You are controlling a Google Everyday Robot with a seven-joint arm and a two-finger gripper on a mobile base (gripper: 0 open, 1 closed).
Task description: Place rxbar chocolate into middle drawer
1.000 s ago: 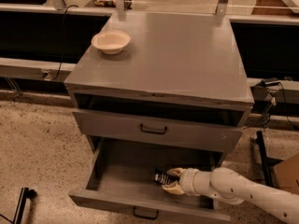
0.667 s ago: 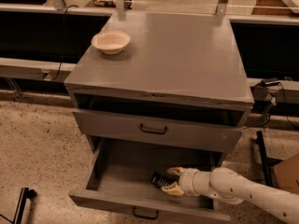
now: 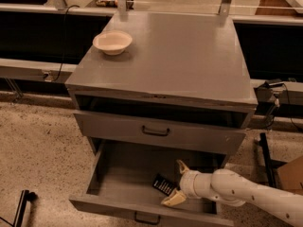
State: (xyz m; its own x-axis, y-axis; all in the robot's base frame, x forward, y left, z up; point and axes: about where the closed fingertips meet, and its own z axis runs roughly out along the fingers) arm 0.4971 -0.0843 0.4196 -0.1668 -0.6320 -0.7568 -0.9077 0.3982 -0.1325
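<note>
Black-wrapped rxbar chocolate (image 3: 163,184) lies flat in the open middle drawer (image 3: 118,178), near its front edge, right of centre. The gripper (image 3: 175,183) sits just beside it, fingers spread wide, holding nothing. Best to lift straight out without dragging the bar.

White, rounded arm (image 3: 246,193); cream-fingered end effector (image 3: 172,183) inside the middle drawer (image 3: 122,176).

Grey cabinet top (image 3: 189,56), cream bowl (image 3: 112,41) back left, gripper (image 3: 173,183) in middle drawer (image 3: 123,171)
</note>
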